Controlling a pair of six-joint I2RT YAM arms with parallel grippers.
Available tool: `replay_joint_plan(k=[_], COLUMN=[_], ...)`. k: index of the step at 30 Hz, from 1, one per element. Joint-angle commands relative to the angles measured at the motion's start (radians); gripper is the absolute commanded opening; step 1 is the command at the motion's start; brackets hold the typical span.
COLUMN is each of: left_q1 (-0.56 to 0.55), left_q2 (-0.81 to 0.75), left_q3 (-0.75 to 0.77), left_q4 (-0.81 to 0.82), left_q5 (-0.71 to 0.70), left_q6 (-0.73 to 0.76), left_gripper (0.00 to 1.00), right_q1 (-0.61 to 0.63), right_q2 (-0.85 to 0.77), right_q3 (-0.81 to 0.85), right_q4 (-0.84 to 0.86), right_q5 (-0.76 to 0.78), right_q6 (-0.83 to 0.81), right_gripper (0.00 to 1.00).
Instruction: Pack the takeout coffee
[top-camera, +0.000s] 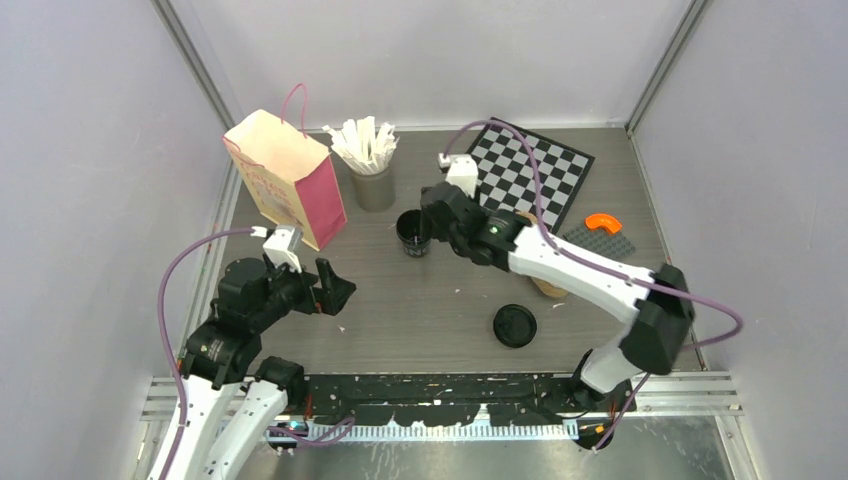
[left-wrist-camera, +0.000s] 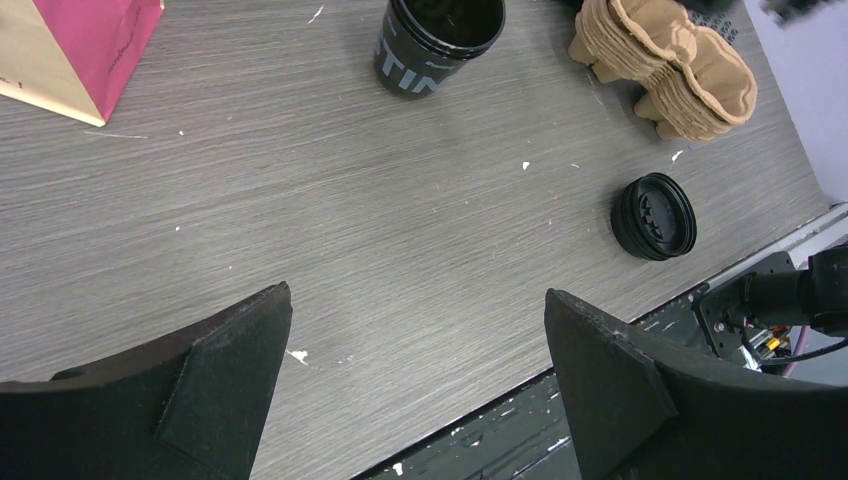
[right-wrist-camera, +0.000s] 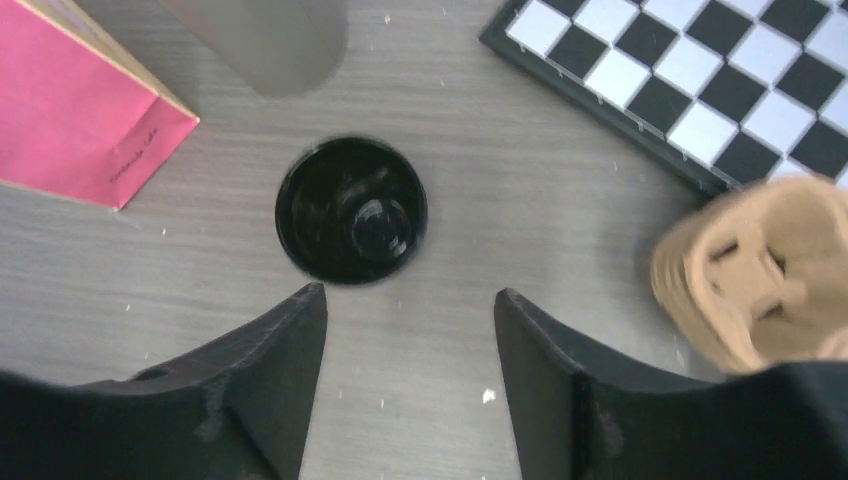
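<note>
A black paper cup (top-camera: 413, 232) stands upright and lidless on the table's middle. It shows in the right wrist view (right-wrist-camera: 351, 211) and in the left wrist view (left-wrist-camera: 437, 40). A small stack of round black lids (top-camera: 515, 326) lies flat nearer the front, also in the left wrist view (left-wrist-camera: 654, 216). My right gripper (top-camera: 432, 212) is open and empty, near the cup, jaws apart and well higher than its rim (right-wrist-camera: 410, 300). My left gripper (top-camera: 336, 290) is open and empty at the left, over bare table (left-wrist-camera: 415, 300).
A pink and cream paper bag (top-camera: 288, 180) stands at the back left. A grey cup of white stirrers (top-camera: 371, 160) is behind the black cup. A checkerboard (top-camera: 530, 170), a stack of brown pulp carriers (left-wrist-camera: 665, 65) and a grey plate with an orange piece (top-camera: 603, 228) lie right.
</note>
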Motion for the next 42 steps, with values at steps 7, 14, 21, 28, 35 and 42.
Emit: replay_joint_plan(k=[7, 14, 21, 28, 35, 42], left_q1=[0.004, 0.003, 0.004, 0.004, 0.004, 0.004], left_q2=[-0.021, -0.022, -0.017, -0.017, -0.018, -0.019], left_q3=[-0.004, -0.005, -0.005, -0.008, -0.007, -0.007], left_q4=[0.036, 0.038, 0.038, 0.038, 0.038, 0.037], left_q5=[-0.010, -0.005, -0.002, -0.004, -0.003, -0.009], left_q6=[-0.001, -0.001, -0.001, -0.003, -0.003, -0.003], left_gripper=[1.00, 1.00, 0.99, 0.99, 0.99, 0.99], right_q1=[-0.103, -0.151, -0.159, -0.158, -0.158, -0.158], right_q2=[0.321, 0.372, 0.413, 0.447, 0.450, 0.454], right_q3=[0.314, 0.331, 0.341, 0.362, 0.364, 0.358], right_q4=[-0.037, -0.051, -0.057, -0.068, -0.083, -0.075], right_q5=[-0.048, -0.185, -0.213, -0.187, -0.171, -0.196], right_q6=[-0.093, -0.116, -0.124, -0.142, -0.153, -0.151], right_gripper=[0.42, 0.42, 0.37, 0.30, 0.26, 0.20])
